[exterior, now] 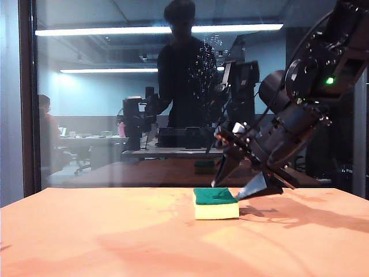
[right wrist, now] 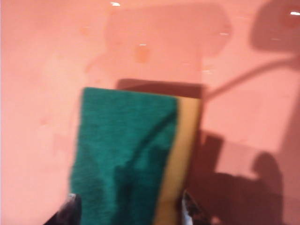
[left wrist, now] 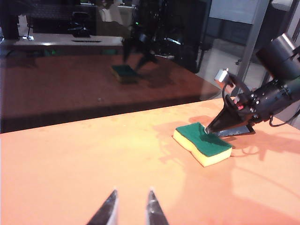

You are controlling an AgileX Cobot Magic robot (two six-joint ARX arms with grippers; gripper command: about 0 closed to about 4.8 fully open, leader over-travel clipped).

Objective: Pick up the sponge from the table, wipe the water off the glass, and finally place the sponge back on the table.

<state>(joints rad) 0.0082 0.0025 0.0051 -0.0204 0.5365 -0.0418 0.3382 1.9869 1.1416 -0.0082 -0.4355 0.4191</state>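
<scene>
Sponge (exterior: 215, 203): flat on table (exterior: 86, 231), green side up.
Right gripper (exterior: 237, 186): jaws spread, straddling sponge's far end.
Left gripper (left wrist: 132, 208): near edge, fingers slightly parted, empty.

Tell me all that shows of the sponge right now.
The sponge is a small rectangular block, dark green scouring layer over thicker pale yellow foam. It lies flat, green side up, on the orange table near the glass. The right gripper stands over it, jaws open astride it, not lifting it.
</scene>
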